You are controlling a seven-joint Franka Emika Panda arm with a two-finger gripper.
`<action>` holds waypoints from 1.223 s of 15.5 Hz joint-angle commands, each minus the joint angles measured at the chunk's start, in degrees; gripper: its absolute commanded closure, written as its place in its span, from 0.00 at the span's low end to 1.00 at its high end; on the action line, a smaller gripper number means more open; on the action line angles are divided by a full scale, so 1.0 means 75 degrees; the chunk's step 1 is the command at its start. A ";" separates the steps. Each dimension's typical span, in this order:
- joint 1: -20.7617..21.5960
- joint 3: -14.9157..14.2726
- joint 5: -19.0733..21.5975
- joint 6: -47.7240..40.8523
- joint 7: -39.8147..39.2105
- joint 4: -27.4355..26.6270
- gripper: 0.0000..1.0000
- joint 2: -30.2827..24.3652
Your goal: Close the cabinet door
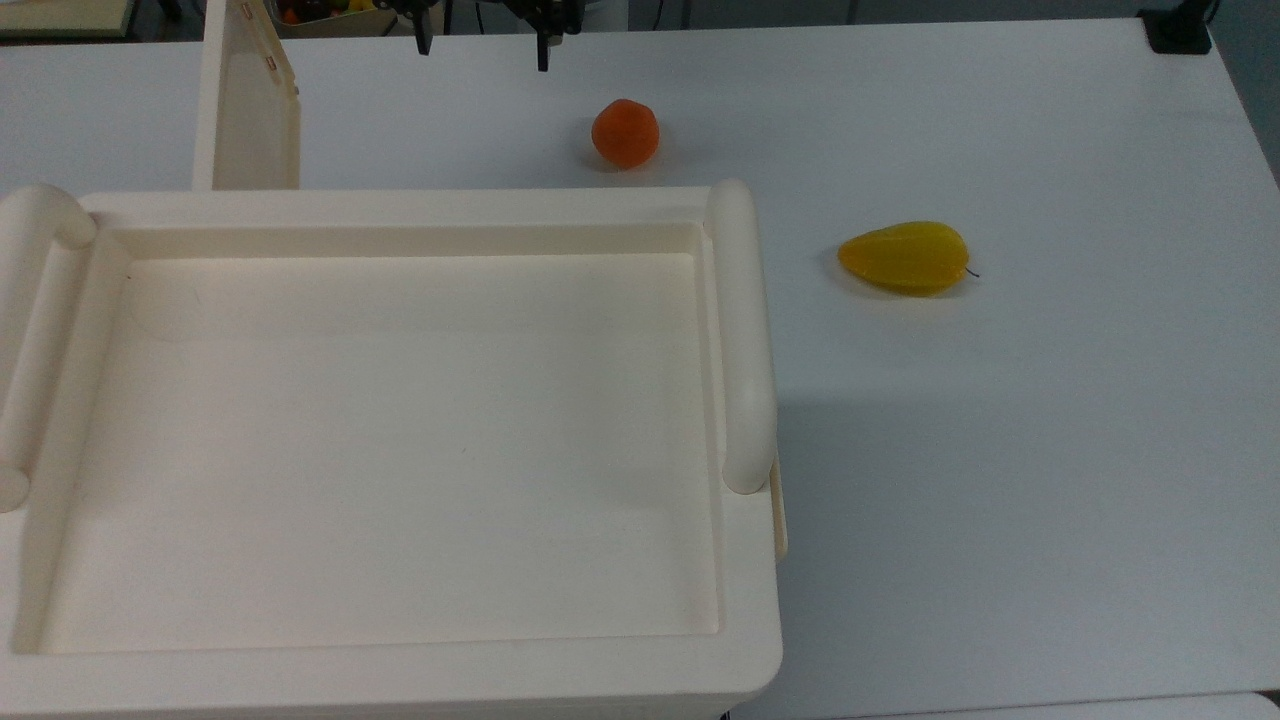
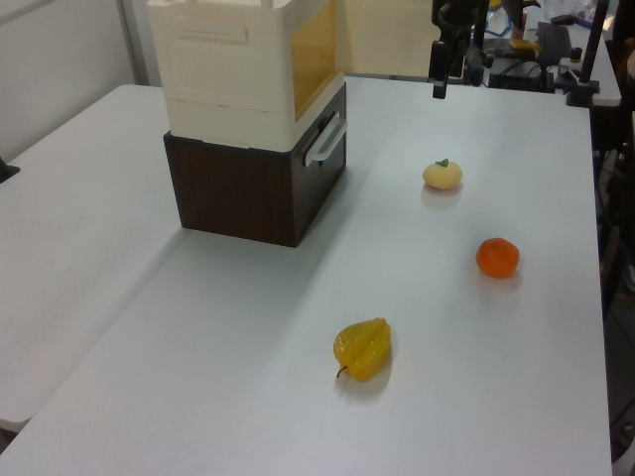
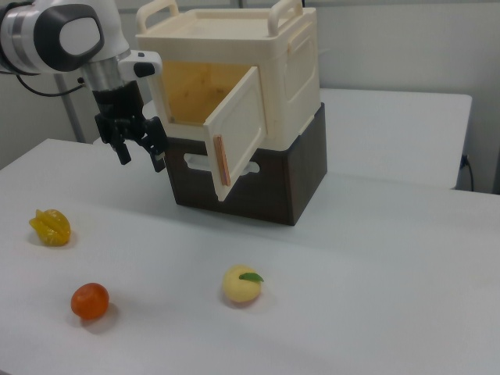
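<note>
- You're on a big white counter [image 3: 375, 258], and nothing on it blocks the job as far as I can tell.
- The cabinet [image 3: 234, 86] sits on a dark brown base [image 3: 258, 183] in the right view; in the top view its tray-like top takes up most of the top view's left.
- The cabinet door [image 3: 238, 129] is swung well out, so you can see straight into the yellowish inside. I'd call the task basically not started: the door needs a push all the way back to flush.
- Your end effector [image 3: 141, 142] hangs just beside the door's free edge, on the right view's left, not touching it. The fingers are spread fairly wide with nothing between them.
- In the top view the door [image 1: 250, 100] is a thin slab sticking out past the cabinet, and the arm is cut off by the frame edge, so only the fingertips poke in.
- In the left view the door stands out to the right past the cabinet front, so it's plainly wide open.
- Small stuff: a yellow starfruit [image 3: 50, 226], an orange [image 3: 90, 301] and a pale peach-like fruit [image 3: 243, 284], all well apart from the door.
</note>
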 commanded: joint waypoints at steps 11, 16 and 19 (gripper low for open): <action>-0.0011 -0.0041 0.0165 -0.0124 -0.0638 0.0019 0.00 0.0104; -0.0011 -0.0041 0.0177 -0.0078 -0.0663 0.0019 0.26 0.0104; -0.0011 -0.0052 0.0188 -0.0078 -0.0663 0.0019 0.73 0.0104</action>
